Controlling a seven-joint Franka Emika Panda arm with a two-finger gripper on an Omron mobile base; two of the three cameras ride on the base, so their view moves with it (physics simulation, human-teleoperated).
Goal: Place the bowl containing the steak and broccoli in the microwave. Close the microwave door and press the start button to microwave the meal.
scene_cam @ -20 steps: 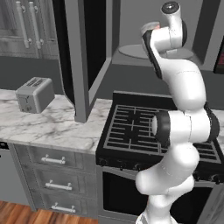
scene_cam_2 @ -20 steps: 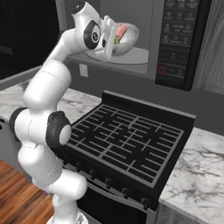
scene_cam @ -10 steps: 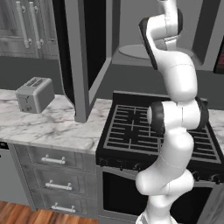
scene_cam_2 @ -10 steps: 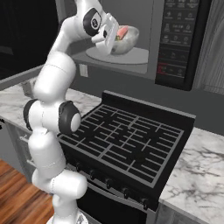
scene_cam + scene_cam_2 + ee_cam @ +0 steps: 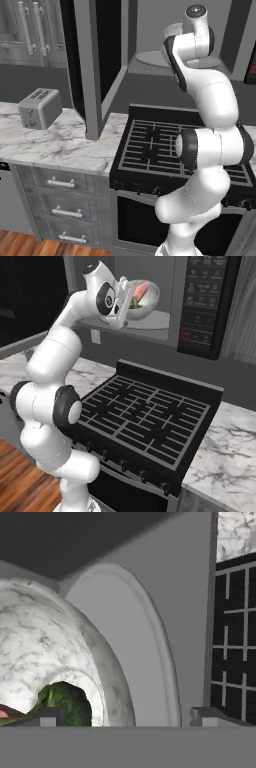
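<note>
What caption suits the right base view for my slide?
Open gripper beside the tipped bowl at the microwave turntable.

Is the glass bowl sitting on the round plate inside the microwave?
No. In the right base view the bowl is tipped up at the gripper, not resting flat on the round plate.

flat even rendered light, dim dark upper corners, soft faint shadows, coarse pixelated blur

The round clear glass bowl (image 5: 145,300) looks greyish and faintly marbled, smooth-walled, around the bumpy dark green broccoli floret (image 5: 65,703). The wide black microwave door (image 5: 95,60) is glossy (its grey frame is matt). The white veined marble counter (image 5: 60,145) looks polished; the small silver toaster (image 5: 40,107) is brushed metal; the black stove grates (image 5: 145,421) are matt.
</note>
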